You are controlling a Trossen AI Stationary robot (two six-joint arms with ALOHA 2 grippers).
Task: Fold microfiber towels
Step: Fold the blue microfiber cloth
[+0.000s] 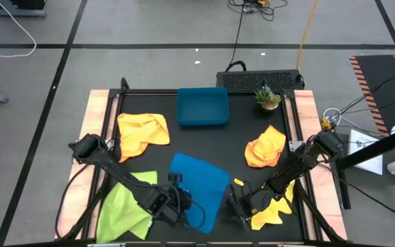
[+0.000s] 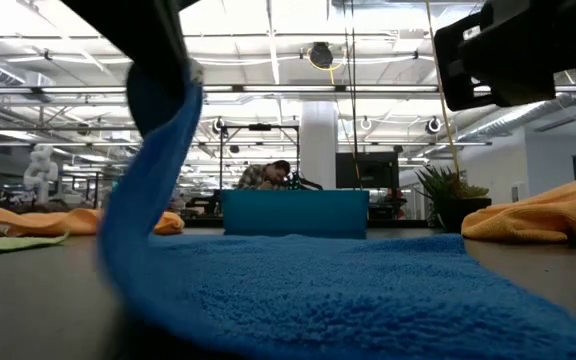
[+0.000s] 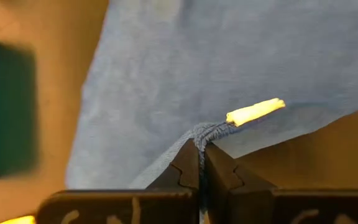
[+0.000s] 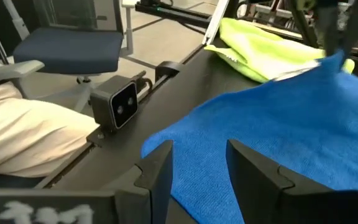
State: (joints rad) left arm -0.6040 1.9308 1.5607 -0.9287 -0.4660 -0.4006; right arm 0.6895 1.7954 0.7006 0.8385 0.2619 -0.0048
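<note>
The blue microfiber towel (image 1: 201, 185) is spread at the lower centre of the high view, on the dark surface (image 1: 204, 140), and it is the cloth being worked. One corner of it is pinched in the left hand (image 3: 201, 163), whose fingers are pressed together on a bunched tuft of the fabric, as the left wrist view shows. In the low view that corner is seen lifted off the surface at the upper left, with the cloth hanging down in a sloped sheet to the rest of the towel lying flat. A corner is judged to be held this way so that it can be carried over the flat part to make a fold.

The right hand (image 4: 199, 163) is placed at the towel's opposite edge, raised well above the blue cloth, with its fingers apart and nothing between them; it is judged to be waiting to take that edge or to steady it.

The other towels are kept clear of the working area: a lime green towel (image 1: 125, 206) at the lower left, a yellow-orange towel (image 1: 142, 130) at the upper left, an orange towel (image 1: 266, 147) at the right, and a yellow towel (image 1: 273, 211) partly under the right arm. The blue tray (image 1: 202, 106) sits at the upper centre, beside a small potted plant (image 1: 267, 96).
</note>
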